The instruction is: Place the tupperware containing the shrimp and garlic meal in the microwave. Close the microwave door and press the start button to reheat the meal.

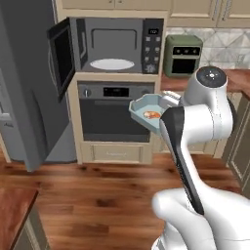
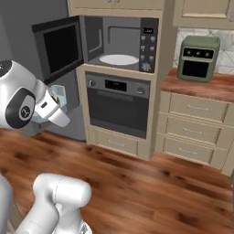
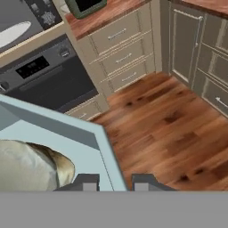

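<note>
Your two base views look forward from behind the arm, sharing the microwave (image 1: 114, 46) at upper frame; your hand view sits close over the tupperware (image 3: 67, 133) rim.

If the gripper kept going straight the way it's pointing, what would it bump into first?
Probably the wooden floor in front of the drawers. The gripper, clamped on the tupperware's rim, points down and forward at bare boards, though depth is hard to judge.

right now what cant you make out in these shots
- Gripper: in the left base view the arm's own white links cover it.
- Tupperware: in the right base view the arm hides most of it; the hand view cuts it off at the left edge.
- Shrimp and garlic meal: too small to tell the pieces apart.
- Microwave button labels: too small to read.
</note>
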### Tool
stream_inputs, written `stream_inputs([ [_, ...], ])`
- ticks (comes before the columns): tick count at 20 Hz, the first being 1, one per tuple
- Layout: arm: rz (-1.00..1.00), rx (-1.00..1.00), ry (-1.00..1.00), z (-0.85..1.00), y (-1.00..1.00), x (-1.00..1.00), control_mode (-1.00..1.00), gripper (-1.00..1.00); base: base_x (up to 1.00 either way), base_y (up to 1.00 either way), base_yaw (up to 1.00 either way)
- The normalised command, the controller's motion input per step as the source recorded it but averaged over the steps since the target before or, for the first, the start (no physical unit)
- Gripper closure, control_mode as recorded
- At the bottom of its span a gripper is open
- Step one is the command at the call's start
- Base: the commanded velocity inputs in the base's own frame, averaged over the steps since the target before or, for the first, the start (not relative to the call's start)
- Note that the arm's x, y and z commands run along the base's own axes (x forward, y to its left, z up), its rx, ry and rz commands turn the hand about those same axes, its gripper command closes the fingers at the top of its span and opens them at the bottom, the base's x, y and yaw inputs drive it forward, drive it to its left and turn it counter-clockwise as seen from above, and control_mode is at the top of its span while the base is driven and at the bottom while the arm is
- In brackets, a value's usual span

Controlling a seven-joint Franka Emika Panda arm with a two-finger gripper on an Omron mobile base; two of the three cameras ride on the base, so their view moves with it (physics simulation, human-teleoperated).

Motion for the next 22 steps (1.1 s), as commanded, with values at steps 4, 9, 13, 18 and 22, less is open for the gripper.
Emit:
stream_inputs([
  [4, 0.0, 0.0, 0.0, 0.0, 0.0, 0.0, 1.0, 1.0, 1.0, -0.17, 0.13],
  [9, 0.0, 0.0, 0.0, 0.0, 0.0, 0.0, 1.0, 1.0, 1.0, -0.01, 0.08],
  [13, 0.0, 0.0, 0.0, 0.0, 0.0, 0.0, 1.0, 1.0, 1.0, 0.0, 0.04],
  [18, 0.0, 0.0, 0.0, 0.0, 0.0, 0.0, 1.0, 1.0, 0.97, 0.01, 0.01],
  [22, 0.0, 0.0, 0.0, 0.0, 0.0, 0.0, 1.0, 1.0, 0.83, 0.14, 0.0],
])
